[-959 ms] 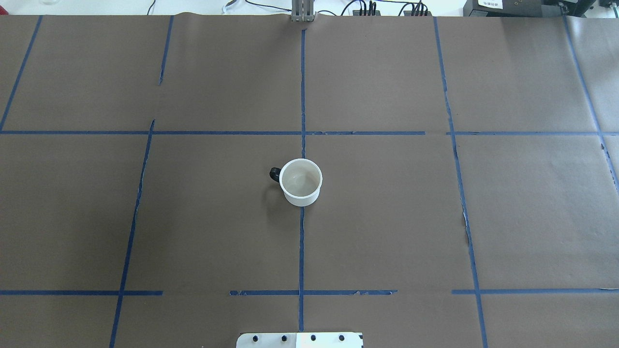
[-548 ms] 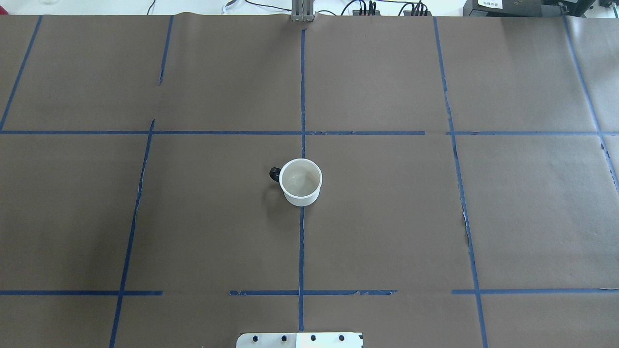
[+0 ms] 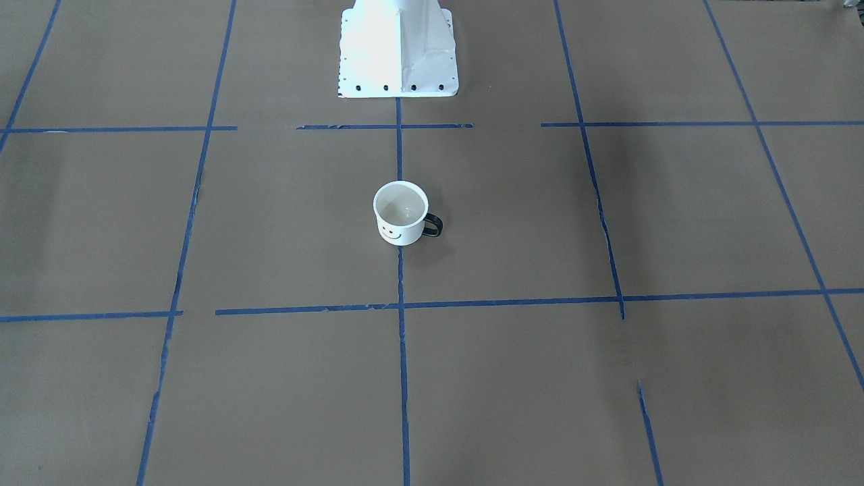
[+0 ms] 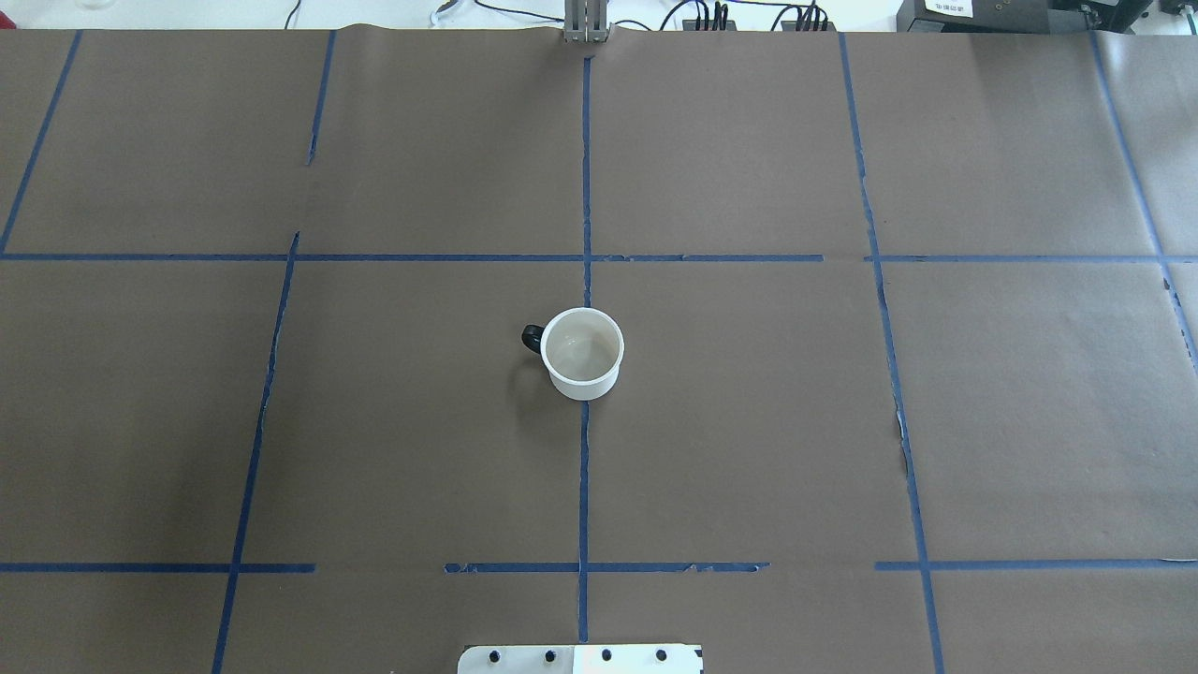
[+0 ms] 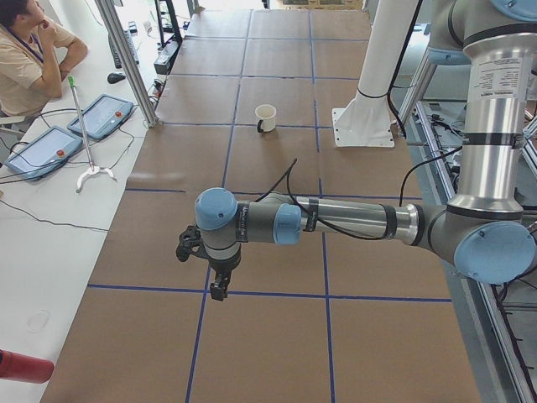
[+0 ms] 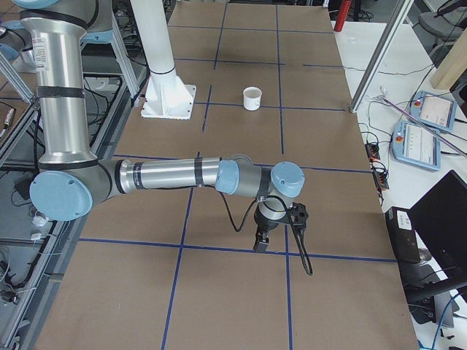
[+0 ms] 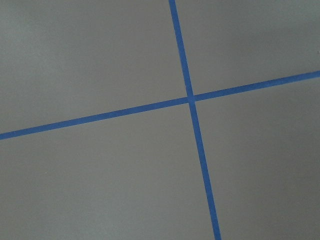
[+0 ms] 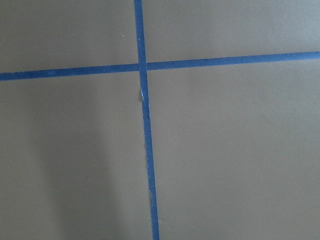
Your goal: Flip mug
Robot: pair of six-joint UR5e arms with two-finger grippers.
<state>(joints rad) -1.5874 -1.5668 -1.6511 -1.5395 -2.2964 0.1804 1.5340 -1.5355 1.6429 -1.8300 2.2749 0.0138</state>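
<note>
The small white mug stands upright, mouth up, near the table's middle on a blue tape line. Its black handle points to the overhead view's left. The front-facing view shows the smiley face on the mug. It is small and far in the left and right side views. My left gripper hangs over the table's left end, far from the mug. My right gripper hangs over the right end, also far. I cannot tell whether either is open or shut. The wrist views show only brown paper and tape.
The white robot base plate sits at the table's near edge. Blue tape lines grid the brown paper. An operator sits beside teach pendants off the table's far side. A metal post stands there too.
</note>
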